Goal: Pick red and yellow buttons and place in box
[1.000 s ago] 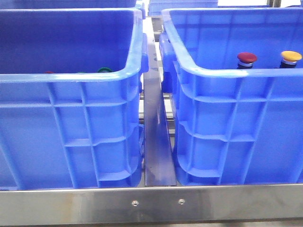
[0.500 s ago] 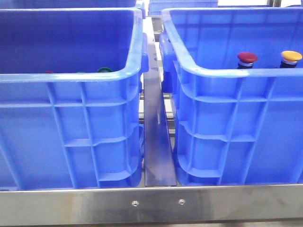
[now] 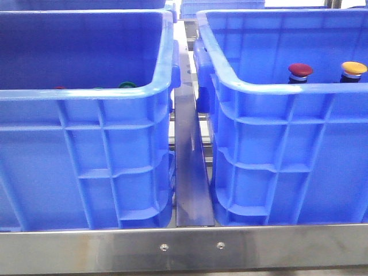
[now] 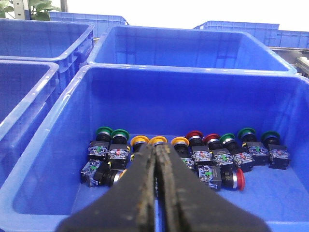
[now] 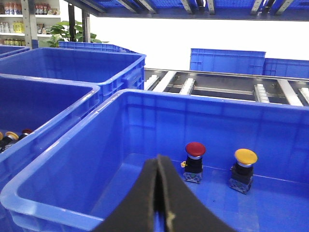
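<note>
Right gripper (image 5: pixel 158 193) is closed, black fingers pressed flat together, nothing between them. It hangs over the near side of the box (image 5: pixel 58 203), above the rim. Inside that box, the red button (image 5: pixel 195 161) and the yellow button (image 5: pixel 245 169) stand upright on the floor near the far wall, side by side but apart, red toward the twin crate, yellow on the outer side. Each shows a domed cap on a silver collar over a black body. Neither touches the gripper.

Left gripper (image 4: pixel 157 188) is also closed and empty, fingers meeting along a thin seam. It sits over the near edge of the twin crate (image 4: pixel 48 140). On that crate's floor lies a stock of push buttons in a loose row near the far wall: green-capped ones (image 4: pixel 103 132) at both ends, yellow caps (image 4: pixel 140 141) around the middle, red caps (image 4: pixel 194 136) just past them, plus one red button on its side (image 4: pixel 237 178) nearer the gripper. Some are tipped over, bodies touching their neighbours.

Front view: the box (image 3: pixel 287 92) is on the robot's right with both caps, red (image 3: pixel 300 70) and yellow (image 3: pixel 353 68), showing just above the near rim. Twin crate (image 3: pixel 86 95) is on the left, only green and red cap edges (image 3: pixel 127 85) peeking over its rim. A steel divider (image 3: pixel 190 172) runs between the two crates, and a steel rail (image 3: pixel 184 247) crosses in front. More blue crates (image 5: pixel 82 60) stand behind. No arm shows in the front view.
</note>
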Controlling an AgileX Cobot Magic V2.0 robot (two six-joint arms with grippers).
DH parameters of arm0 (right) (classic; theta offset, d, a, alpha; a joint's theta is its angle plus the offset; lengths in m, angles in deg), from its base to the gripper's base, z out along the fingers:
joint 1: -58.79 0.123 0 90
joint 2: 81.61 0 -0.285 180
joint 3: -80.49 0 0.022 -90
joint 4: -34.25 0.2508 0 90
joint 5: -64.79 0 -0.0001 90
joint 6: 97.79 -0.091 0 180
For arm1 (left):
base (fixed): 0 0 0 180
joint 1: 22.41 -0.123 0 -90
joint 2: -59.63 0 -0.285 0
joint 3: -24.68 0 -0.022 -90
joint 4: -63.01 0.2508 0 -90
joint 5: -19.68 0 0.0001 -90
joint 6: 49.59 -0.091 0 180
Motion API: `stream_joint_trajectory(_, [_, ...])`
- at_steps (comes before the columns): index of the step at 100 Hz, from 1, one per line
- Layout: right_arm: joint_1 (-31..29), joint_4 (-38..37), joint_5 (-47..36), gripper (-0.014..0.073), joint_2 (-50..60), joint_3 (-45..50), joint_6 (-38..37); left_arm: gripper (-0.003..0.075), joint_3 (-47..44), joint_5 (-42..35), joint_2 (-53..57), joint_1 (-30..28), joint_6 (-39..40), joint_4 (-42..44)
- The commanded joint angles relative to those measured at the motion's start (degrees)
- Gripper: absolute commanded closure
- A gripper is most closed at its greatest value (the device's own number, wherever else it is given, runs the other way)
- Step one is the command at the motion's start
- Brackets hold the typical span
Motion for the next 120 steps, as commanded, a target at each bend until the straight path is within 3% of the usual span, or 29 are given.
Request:
stream_joint_trajectory(1, [-0.36, 0.74, -2.16, 0.0662, -0.65, -1.43, 0.39, 0.0741, 1.58, -4.65, 0.88, 0.05, 0.07, -0.1])
stream_joint_trajectory(20, [-0.36, 0.74, -2.16, 0.0662, -0.65, -1.43, 0.39, 0.0741, -3.28, -6.83, 0.88, 0.05, 0.07, -0.36])
stream_joint_trajectory(56, [-0.36, 0.74, -2.16, 0.0662, -0.65, -1.43, 0.39, 0.0741, -21.76, -31.21, 1.65, -1.71, 0.07, -1.56])
stream_joint_trajectory(60, [-0.36, 0.74, -2.16, 0.0662, -0.65, -1.43, 0.39, 0.0741, -21.25, -27.63, 1.65, -2.04, 0.07, -1.89])
stream_joint_trajectory(120, [-0.36, 0.74, -2.04, 0.0662, -0.76, -1.43, 0.39, 0.0741, -21.4, -28.54, 1.65, -2.34, 0.07, -2.2])
